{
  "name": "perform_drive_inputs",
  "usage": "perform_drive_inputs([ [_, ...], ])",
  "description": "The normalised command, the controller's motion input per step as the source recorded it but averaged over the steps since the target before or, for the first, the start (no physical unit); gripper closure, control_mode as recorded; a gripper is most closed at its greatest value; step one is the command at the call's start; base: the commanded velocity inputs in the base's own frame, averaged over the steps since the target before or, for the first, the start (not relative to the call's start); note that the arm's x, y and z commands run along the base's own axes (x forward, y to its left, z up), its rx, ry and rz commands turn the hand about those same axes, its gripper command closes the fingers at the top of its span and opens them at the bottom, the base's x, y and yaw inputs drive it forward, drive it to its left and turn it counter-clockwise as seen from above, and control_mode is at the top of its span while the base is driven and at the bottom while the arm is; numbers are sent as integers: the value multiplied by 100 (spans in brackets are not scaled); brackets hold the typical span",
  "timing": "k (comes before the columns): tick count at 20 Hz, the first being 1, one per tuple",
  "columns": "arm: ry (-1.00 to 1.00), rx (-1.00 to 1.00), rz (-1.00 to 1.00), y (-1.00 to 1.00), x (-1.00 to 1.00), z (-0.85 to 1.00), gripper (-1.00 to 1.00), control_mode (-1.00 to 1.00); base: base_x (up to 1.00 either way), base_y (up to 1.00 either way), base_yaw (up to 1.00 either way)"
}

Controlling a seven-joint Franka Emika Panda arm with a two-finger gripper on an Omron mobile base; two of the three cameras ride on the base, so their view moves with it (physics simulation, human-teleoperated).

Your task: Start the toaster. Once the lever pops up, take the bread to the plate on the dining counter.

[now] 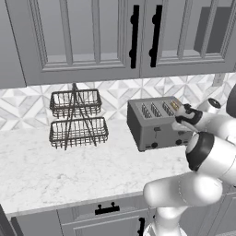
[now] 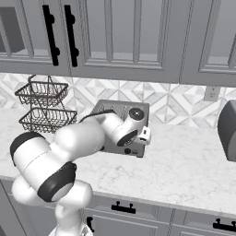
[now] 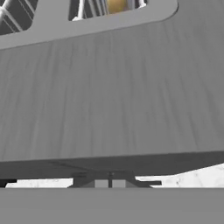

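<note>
Toaster (image 1: 154,123): grey, 4-slot, stood on marble table (image 1: 55,170) by backsplash, approx centre-right in left base view. Bread (image 3: 117,5): tan slice in slot, 12 o'clock in hand view. Pincer (image 3: 109,183): tips together, empty, close against toaster's front face. Wire basket rack (image 1: 77,119): at toaster's 9 o'clock, well apart.

I see my arm (image 2: 69,147) bent across the marble counter (image 2: 184,161), its wrist right at the toaster (image 2: 120,110) front — wire baskets (image 2: 44,108) stand left.
</note>
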Motion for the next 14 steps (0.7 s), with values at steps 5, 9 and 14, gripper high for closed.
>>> perform_drive_inputs([
  [5,4,3,0,28,0,-59,100,-100,0,0,0],
  [9,3,6,0,54,0,-54,100,-100,0,0,0],
  [14,8,8,0,69,0,-64,100,-100,0,0,0],
])
